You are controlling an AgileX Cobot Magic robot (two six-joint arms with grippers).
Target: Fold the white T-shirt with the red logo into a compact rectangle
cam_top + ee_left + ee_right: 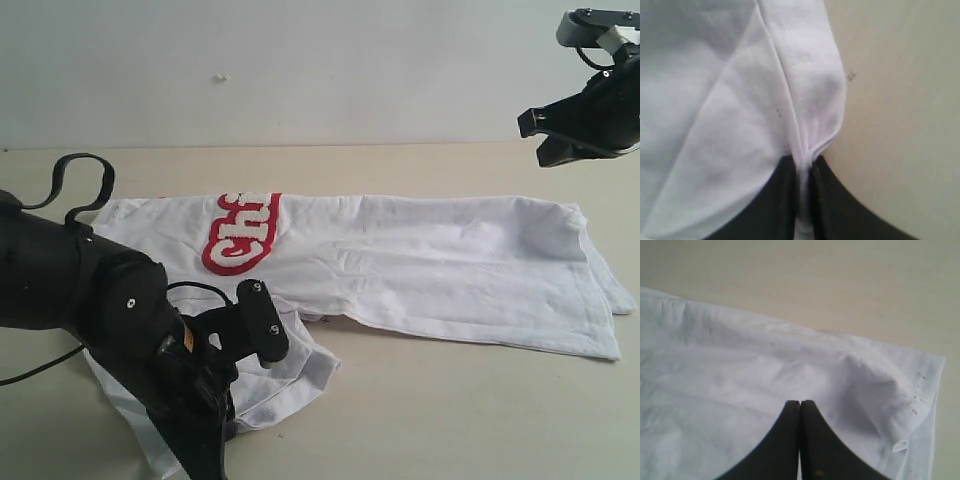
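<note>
The white T-shirt (430, 265) lies folded lengthwise across the table, and only part of the red logo (240, 235) shows at its left end. Low at the front left, my left gripper (802, 167) is shut on a pinched hem fold of the T-shirt (740, 110); in the exterior view the arm (110, 310) hides the fingertips. My right gripper (545, 135) hangs high at the back right, off the cloth. It is shut (800, 404) with nothing between its fingers, and the T-shirt's corner (900, 390) lies below it.
The beige table (450, 410) shows bare in front of the shirt and behind it. A plain wall (300, 70) stands at the back. A black cable loop (85, 180) rises from the left arm.
</note>
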